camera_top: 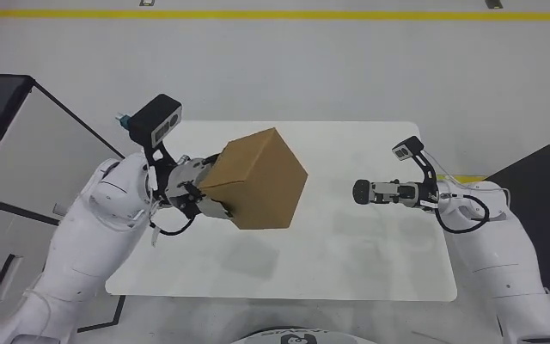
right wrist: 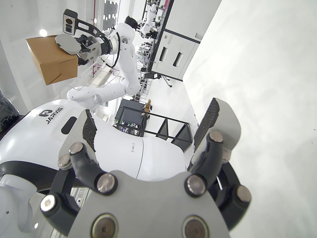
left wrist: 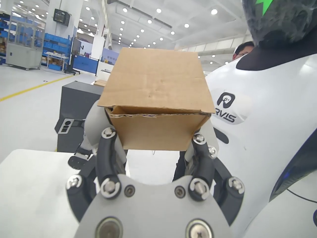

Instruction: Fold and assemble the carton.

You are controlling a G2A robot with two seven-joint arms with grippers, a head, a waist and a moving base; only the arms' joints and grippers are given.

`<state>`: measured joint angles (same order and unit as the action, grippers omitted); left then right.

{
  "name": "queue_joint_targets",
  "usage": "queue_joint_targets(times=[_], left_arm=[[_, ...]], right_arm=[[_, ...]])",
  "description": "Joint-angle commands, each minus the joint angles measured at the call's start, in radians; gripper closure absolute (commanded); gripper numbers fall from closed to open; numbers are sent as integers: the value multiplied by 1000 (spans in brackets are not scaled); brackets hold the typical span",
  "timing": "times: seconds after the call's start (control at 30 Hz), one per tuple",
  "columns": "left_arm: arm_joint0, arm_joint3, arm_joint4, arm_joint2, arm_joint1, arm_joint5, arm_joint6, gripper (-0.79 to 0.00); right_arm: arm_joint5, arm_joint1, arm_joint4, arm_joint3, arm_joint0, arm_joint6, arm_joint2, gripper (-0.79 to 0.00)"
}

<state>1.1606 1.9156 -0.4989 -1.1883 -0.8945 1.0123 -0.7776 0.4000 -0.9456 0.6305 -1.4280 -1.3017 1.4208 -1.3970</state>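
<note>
From above: left of centre in the frame, a closed brown carton point(camera_top: 258, 179), tilted with one corner uppermost, lifted off the white table point(camera_top: 361, 267). Clamped along its left-hand side by the left gripper point(camera_top: 199, 191), a finger on either face. Right of centre, well apart from the carton, the right gripper point(camera_top: 361, 191), hanging over the table with nothing in it; spread of its fingers hard to judge from here.

From the left wrist camera: the carton point(left wrist: 156, 87) directly ahead of the left gripper point(left wrist: 154, 134), pinched between two pale fingers point(left wrist: 92, 122), one pressed against each opposite side wall. Nearest face closed by a folded flap, with a thin ragged gap along the seam showing the corrugated edge; inside not visible. A corner of the table point(left wrist: 29, 187) close by.

From the right wrist camera: the right gripper point(right wrist: 152, 117) spread wide, ribbed pads point(right wrist: 206, 120) facing each other with only air between. Farther off, the carton point(right wrist: 53, 58) in mid-air, every visible face shut, gripped at one end by the left gripper point(right wrist: 74, 50).
</note>
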Motion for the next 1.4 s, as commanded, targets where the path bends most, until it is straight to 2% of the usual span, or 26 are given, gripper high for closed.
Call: queue_joint_targets(times=[0.0,0.23,0.47,0.63,0.8,1.03,1.17,1.3,1.37], left_arm=[[-1,-1,-51,0,-5,0,-11,0],[-7,15,-114,-5,-24,0,-30,0],[-5,-2,-80,-12,-32,0,-30,0],[4,-30,-11,-24,-24,-1,-31,0],[8,-46,56,-77,-9,-85,-98,0],[9,-48,64,-79,-9,-95,-96,0],[21,-5,128,-108,-4,-286,-75,0],[38,37,101,-138,5,-480,-105,0],[53,51,27,-144,5,-548,-98,0]], right_arm=[[0,0,0,0,0,0,0,-785],[0,0,0,0,0,0,0,-785],[0,0,0,0,0,0,0,-785],[0,0,0,0,0,0,0,-785],[0,0,0,0,0,0,0,-785],[0,0,0,0,0,0,0,-785],[0,0,0,0,0,0,0,-785],[0,0,0,0,0,0,0,-785],[0,0,0,0,0,0,0,-785]])
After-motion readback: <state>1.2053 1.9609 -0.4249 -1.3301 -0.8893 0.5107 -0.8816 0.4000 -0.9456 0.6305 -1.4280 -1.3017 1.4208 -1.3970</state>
